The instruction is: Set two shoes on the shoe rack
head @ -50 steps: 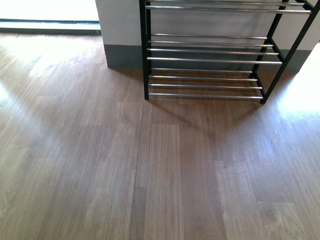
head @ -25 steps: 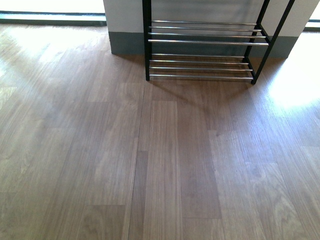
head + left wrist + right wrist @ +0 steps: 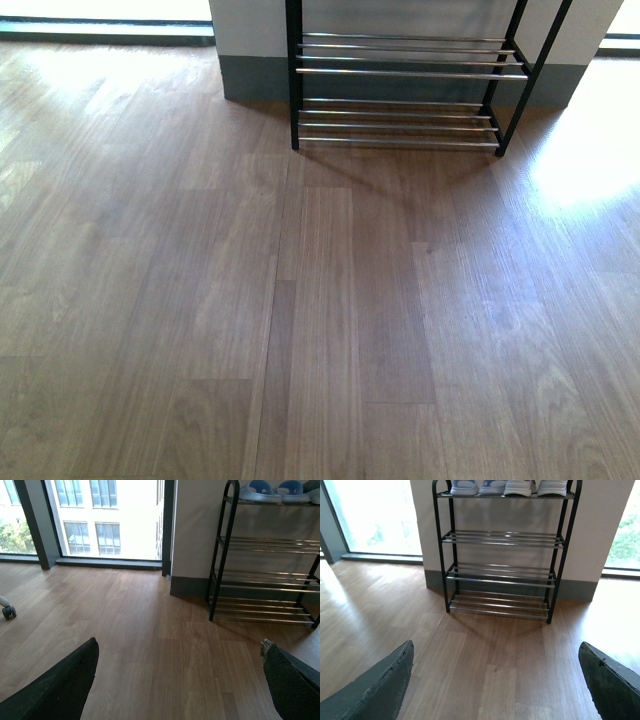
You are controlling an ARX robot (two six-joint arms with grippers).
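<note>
Facing the shoe rack against the pale wall, I see both pairs on its top tier: pale-blue slides beside white sneakers. My left gripper and right gripper hang over the wood floor with jaws spread wide and nothing between them. Lower chrome shelves sit bare. A chair caster shows near the window.

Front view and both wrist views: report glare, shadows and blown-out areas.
Front view: a sunlit patch washes out the floor at right; the shoe rack casts a shadow forward. Left wrist view: the window is overexposed. Right wrist view: the left window is blown white, with glare on the floorboards below.
</note>
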